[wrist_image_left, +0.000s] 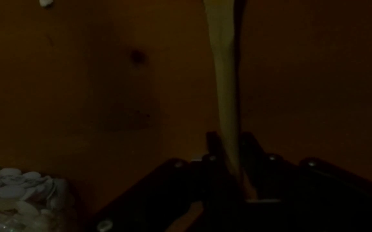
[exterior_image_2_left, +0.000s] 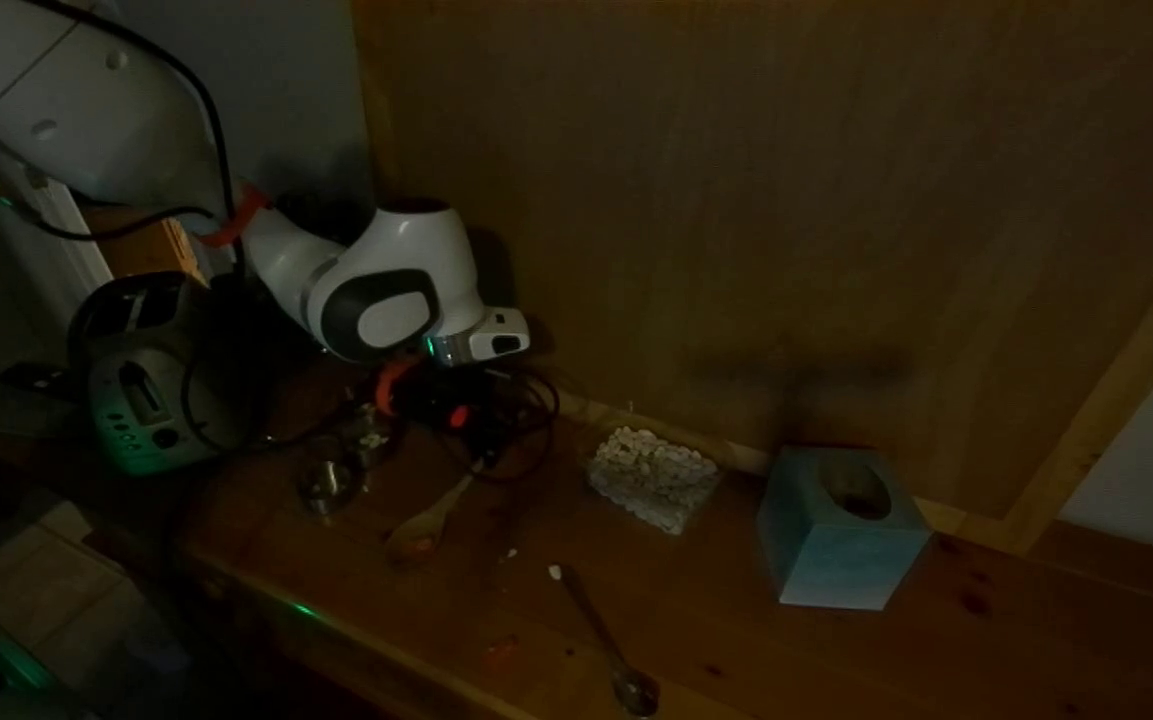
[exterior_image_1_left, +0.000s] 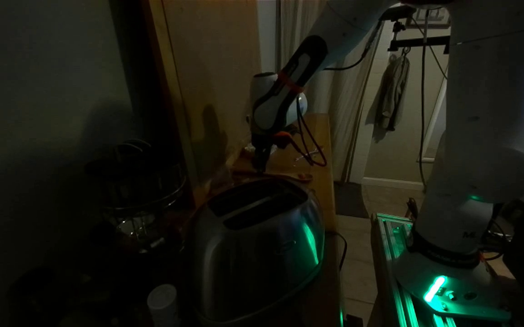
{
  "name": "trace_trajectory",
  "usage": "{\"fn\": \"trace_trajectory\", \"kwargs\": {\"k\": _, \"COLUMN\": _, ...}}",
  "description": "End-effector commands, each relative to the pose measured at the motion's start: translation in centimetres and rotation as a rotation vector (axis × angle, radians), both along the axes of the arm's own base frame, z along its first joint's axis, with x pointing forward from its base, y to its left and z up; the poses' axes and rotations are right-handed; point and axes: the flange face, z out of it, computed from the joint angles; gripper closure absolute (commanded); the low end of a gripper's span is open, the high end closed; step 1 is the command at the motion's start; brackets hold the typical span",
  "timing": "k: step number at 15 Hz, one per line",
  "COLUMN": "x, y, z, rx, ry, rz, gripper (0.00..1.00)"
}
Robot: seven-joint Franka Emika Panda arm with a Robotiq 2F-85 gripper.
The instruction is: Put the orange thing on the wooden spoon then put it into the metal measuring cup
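The wooden spoon (exterior_image_2_left: 449, 503) lies on the table with its bowl toward the front edge; it also shows in an exterior view (exterior_image_1_left: 284, 175) behind the toaster. A small orange thing (exterior_image_2_left: 422, 545) appears to sit in its bowl. My gripper (wrist_image_left: 230, 137) points down, its fingers close on both sides of the spoon's pale handle (wrist_image_left: 226, 71); the handle looks gripped. In the wrist view the bowl is out of frame. The gripper is dark in both exterior views (exterior_image_1_left: 260, 169) (exterior_image_2_left: 484, 458). A metal measuring cup (exterior_image_2_left: 326, 490) stands left of the spoon's bowl.
A second small container (exterior_image_2_left: 369, 440) with pale pieces stands behind the cup. A clear box of white pebbles (exterior_image_2_left: 654, 478), a blue tissue box (exterior_image_2_left: 844, 530) and a metal spoon (exterior_image_2_left: 601, 635) lie to the right. A toaster (exterior_image_1_left: 262, 254) stands nearby. A wooden board (exterior_image_2_left: 736, 200) rises behind.
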Motion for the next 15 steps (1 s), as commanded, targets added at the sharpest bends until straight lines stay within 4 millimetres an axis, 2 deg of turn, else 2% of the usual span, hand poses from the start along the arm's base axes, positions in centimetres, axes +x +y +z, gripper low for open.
{"fn": "trace_trajectory", "kwargs": {"k": 1, "x": 0.8, "y": -0.3, "z": -0.2, "rx": 0.003, "ry": -0.002, "rz": 0.012, "gripper": 0.97}}
{"fn": "trace_trajectory", "kwargs": {"k": 3, "x": 0.8, "y": -0.4, "z": -0.3, "rx": 0.000, "ry": -0.001, "rz": 0.015, "gripper": 0.92}}
{"fn": "trace_trajectory", "kwargs": {"k": 8, "x": 0.8, "y": -0.2, "z": 0.7, "rx": -0.002, "ry": -0.007, "rz": 0.046, "gripper": 0.93}}
{"fn": "trace_trajectory", "kwargs": {"k": 15, "x": 0.1, "y": 1.9, "z": 3.4, "rx": -0.005, "ry": 0.009, "rz": 0.194, "gripper": 0.93}}
